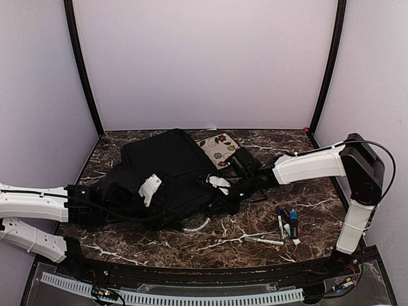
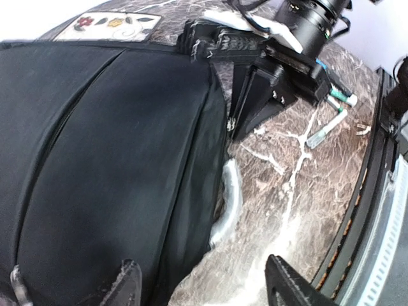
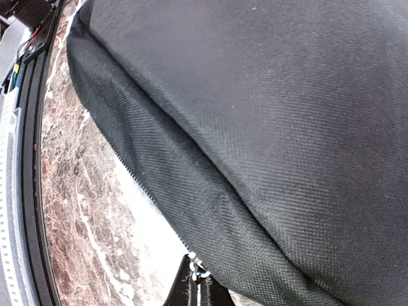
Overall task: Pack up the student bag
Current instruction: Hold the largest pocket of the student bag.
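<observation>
The student bag [image 1: 167, 167], a large black fabric backpack, lies flat on the marble table, with its grey-white curved handle [image 1: 197, 224] at the near edge. In the left wrist view my left gripper [image 2: 204, 288] is open. One finger is over the bag [image 2: 108, 166] and the other over bare table beside the handle [image 2: 229, 197], with nothing between them. In the top view the left gripper [image 1: 167, 205] sits low over the bag's near side. My right gripper [image 3: 199, 290] is shut on a small metal zipper pull [image 3: 201, 271] at the bag's edge [image 3: 255, 127]. It also shows from above [image 1: 220, 201].
A floral-patterned pouch [image 1: 220, 148] lies behind the bag. Several markers [image 1: 288, 223] and a pen [image 1: 264, 241] lie on the table to the right of the bag, with the markers also in the left wrist view [image 2: 331, 108]. A black rail [image 1: 204, 274] runs along the near edge.
</observation>
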Robot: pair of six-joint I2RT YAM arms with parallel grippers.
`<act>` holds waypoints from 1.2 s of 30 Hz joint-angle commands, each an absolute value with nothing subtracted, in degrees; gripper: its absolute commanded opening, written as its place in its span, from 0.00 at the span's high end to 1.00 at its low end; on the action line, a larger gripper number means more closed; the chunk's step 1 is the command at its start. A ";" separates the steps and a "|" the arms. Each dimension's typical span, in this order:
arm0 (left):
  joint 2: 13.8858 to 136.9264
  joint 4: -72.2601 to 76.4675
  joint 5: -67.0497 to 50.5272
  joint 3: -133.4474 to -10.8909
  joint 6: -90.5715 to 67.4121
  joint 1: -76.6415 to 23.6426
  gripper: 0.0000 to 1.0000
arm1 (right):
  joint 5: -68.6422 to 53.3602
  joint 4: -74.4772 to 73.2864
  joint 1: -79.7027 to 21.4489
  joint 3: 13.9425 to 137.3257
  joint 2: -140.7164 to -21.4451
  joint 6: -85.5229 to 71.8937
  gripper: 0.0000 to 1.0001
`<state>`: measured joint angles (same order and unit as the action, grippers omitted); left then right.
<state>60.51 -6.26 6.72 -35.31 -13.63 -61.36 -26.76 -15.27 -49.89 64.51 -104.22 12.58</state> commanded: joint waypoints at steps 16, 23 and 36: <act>87.02 5.29 21.11 -46.44 -1.55 -61.88 0.43 | -29.75 -14.02 -52.01 63.35 -101.12 11.43 1.00; 89.25 8.73 22.30 -45.67 0.70 -61.91 0.58 | -30.42 -13.99 -51.62 63.63 -102.30 10.79 1.00; 79.72 3.50 16.52 -42.57 3.07 -61.92 1.00 | -27.81 -18.34 -43.44 63.00 -104.48 13.22 1.00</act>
<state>85.67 6.81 19.44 -45.21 1.78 -62.08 -28.40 -14.46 -46.37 63.68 -103.57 11.66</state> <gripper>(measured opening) 0.026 0.008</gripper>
